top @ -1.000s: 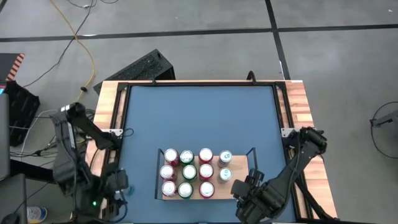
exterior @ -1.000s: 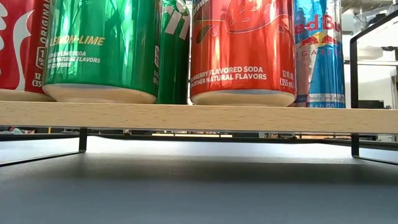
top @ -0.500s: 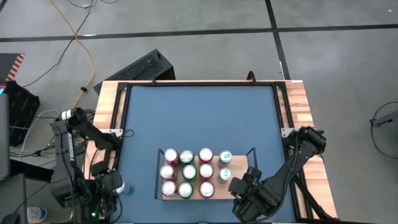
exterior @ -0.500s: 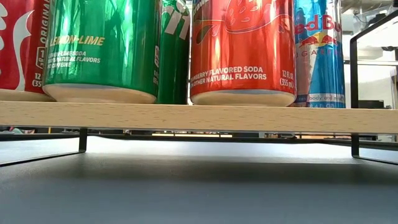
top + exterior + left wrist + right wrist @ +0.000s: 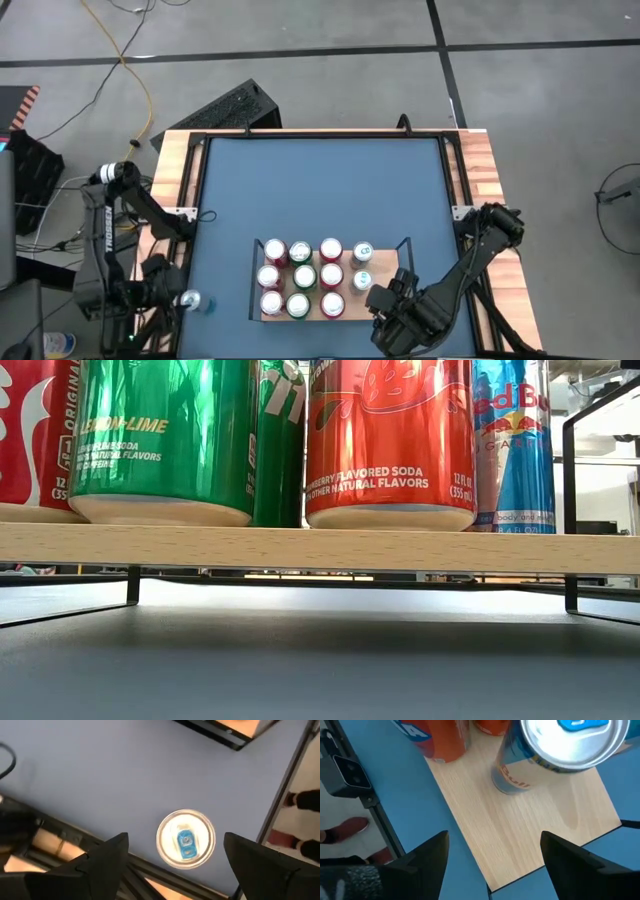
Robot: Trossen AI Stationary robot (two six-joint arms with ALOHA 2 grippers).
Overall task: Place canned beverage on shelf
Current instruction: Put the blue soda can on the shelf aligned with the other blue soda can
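A silver-topped can (image 5: 186, 839) with a blue tab stands upright on the blue tabletop near its near left corner (image 5: 194, 300). My left gripper (image 5: 175, 840) hangs open above it, one finger on either side, touching nothing; the high view shows it just left of the can (image 5: 175, 297). The light-wood shelf (image 5: 388, 262) stands on black rails and carries several upright cans, red, green and blue (image 5: 390, 440). My right gripper (image 5: 492, 842) hovers open over the shelf's bare near right corner (image 5: 520, 825), beside a blue can (image 5: 555, 745).
Black frame rails and wooden strips (image 5: 480, 180) border the tabletop. A black wedge-shaped box lies on the floor beyond the far left corner. A small black camera block (image 5: 350, 770) sits at the table's near edge. A person's shoe (image 5: 300, 800) shows beside the table.
My left gripper has sunk and swung toward the table's left edge, turning as it went, so the lone can now shows beside it in the high view. The can has stayed where it was. My right arm has kept still.
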